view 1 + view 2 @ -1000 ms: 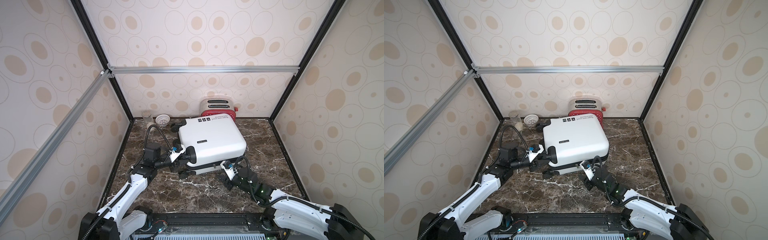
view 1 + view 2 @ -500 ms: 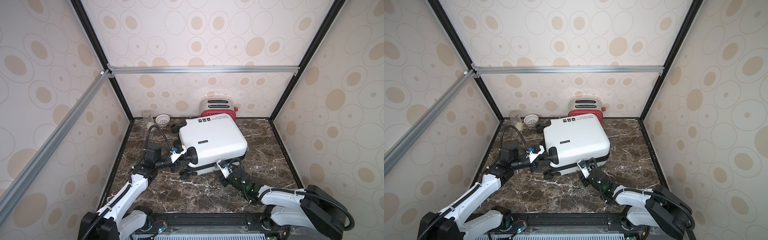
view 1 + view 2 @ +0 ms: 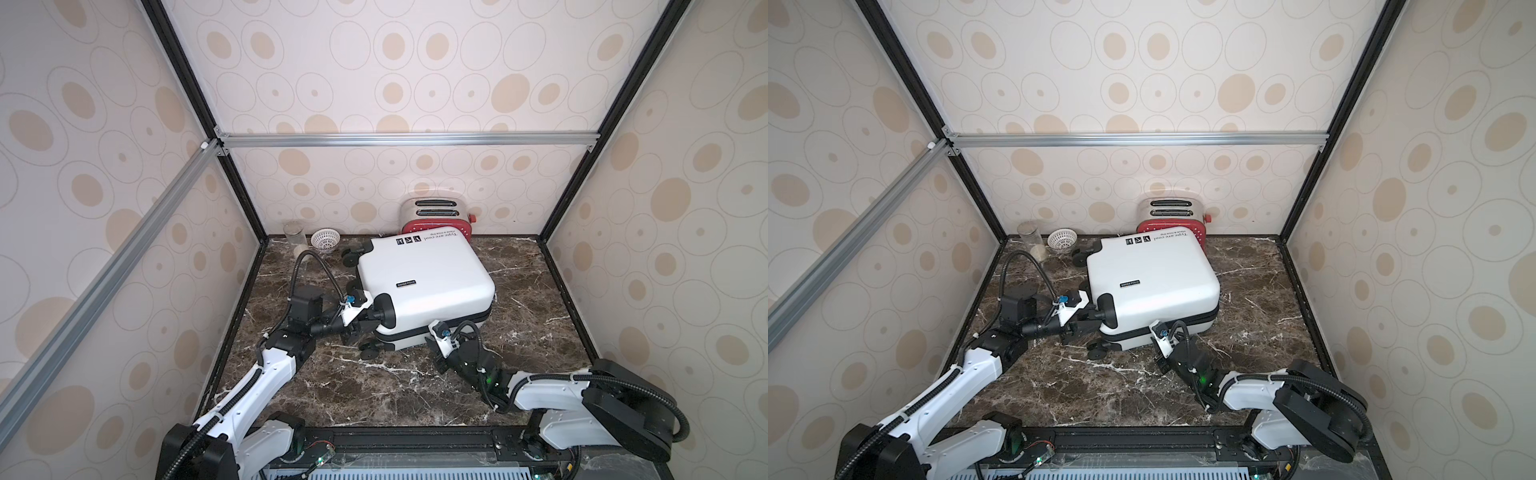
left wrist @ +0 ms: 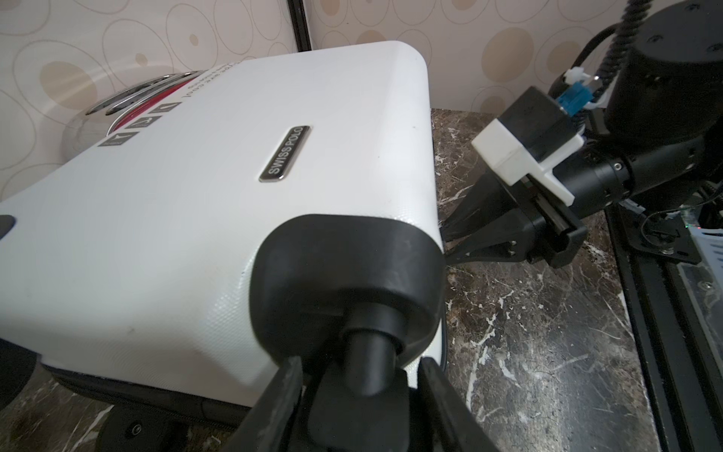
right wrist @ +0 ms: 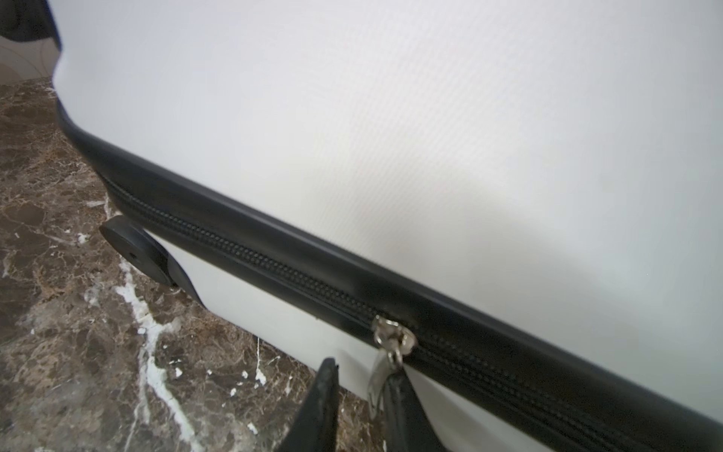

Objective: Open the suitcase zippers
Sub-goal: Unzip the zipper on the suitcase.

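The dark marble table (image 3: pixel 540 332) is carrying everything. The white suitcase (image 3: pixel 424 282) is lying flat and face up around the middle of it, turned at a slant. Its far edge is sitting just in front of the red toaster (image 3: pixel 432 212), which is standing against the far wall.

The left gripper (image 4: pixel 358 371) is reaching in from the left at the near-left corner of the suitcase. Its 2 fingers are clamping a black wheel (image 4: pixel 354 415) between them.

The right gripper (image 5: pixel 362 370) is pointing at the near side of the suitcase, and its jaws are standing narrowly apart.

The black zipper (image 5: pixel 274 266) is running along the seam between the 2 white shells on that near side.

A clear jar (image 3: pixel 293 235) and a small white strainer (image 3: pixel 325 240) are sitting side by side in the far-left corner.

The silvery pull tab (image 5: pixel 377 383) is hanging down between the right fingers. It is touching 1 of them and leaving a gap to the other.
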Tool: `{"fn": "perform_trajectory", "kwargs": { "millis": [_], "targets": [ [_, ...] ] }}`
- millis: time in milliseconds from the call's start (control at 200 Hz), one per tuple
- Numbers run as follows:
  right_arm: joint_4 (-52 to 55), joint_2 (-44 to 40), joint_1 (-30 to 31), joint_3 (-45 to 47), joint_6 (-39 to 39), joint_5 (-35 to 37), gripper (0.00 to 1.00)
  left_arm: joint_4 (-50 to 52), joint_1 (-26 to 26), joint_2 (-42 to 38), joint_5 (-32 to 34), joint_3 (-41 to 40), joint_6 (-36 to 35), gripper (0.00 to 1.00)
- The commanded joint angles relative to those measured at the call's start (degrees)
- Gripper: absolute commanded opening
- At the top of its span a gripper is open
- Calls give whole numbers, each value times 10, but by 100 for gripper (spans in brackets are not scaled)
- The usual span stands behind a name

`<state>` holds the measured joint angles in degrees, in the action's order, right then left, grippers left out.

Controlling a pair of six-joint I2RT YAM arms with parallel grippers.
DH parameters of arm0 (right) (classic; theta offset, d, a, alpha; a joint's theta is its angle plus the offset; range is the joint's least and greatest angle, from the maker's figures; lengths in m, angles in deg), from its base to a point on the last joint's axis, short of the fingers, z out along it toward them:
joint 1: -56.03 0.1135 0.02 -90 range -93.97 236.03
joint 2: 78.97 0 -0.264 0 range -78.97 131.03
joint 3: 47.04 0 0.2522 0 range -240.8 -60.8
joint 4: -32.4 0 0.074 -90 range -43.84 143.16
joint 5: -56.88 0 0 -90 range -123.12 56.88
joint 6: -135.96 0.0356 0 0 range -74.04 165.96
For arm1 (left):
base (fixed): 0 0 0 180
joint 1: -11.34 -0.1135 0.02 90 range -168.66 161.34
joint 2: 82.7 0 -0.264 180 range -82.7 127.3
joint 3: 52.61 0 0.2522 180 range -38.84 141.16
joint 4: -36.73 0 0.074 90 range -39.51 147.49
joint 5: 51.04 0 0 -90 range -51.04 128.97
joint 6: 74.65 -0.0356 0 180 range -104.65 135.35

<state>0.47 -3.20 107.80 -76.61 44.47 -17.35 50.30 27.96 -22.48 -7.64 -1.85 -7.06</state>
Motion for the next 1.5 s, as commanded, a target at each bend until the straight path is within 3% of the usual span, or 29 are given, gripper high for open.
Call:
{"fn": "perform_trajectory", "kwargs": {
  "millis": [0,60,145,275,480,740,975,1301,1496],
  "targets": [
    [-65,-9,-3,-10,18,37,28,-10,-1,2,28,-2,8,47],
    [-54,-14,-2,-14,32,26,36,-11,-1,2,29,-2,8,47],
    [-57,-21,-3,-9,55,37,36,-10,-1,1,29,-3,9,47],
    [-76,-25,-3,0,71,67,26,-11,-1,1,28,-3,10,47],
    [-66,-35,0,2,52,47,0,-11,-1,4,42,-1,21,46],
    [-21,-33,70,-29,-7,72,0,-17,2,17,37,4,42,42],
    [-54,58,125,-100,-32,66,0,-28,6,23,26,5,59,41],
    [-229,264,152,-232,-5,-5,0,-30,12,24,33,10,73,40],
    [-226,268,158,-232,-9,8,0,-32,12,10,72,13,92,46]
  ]
}}
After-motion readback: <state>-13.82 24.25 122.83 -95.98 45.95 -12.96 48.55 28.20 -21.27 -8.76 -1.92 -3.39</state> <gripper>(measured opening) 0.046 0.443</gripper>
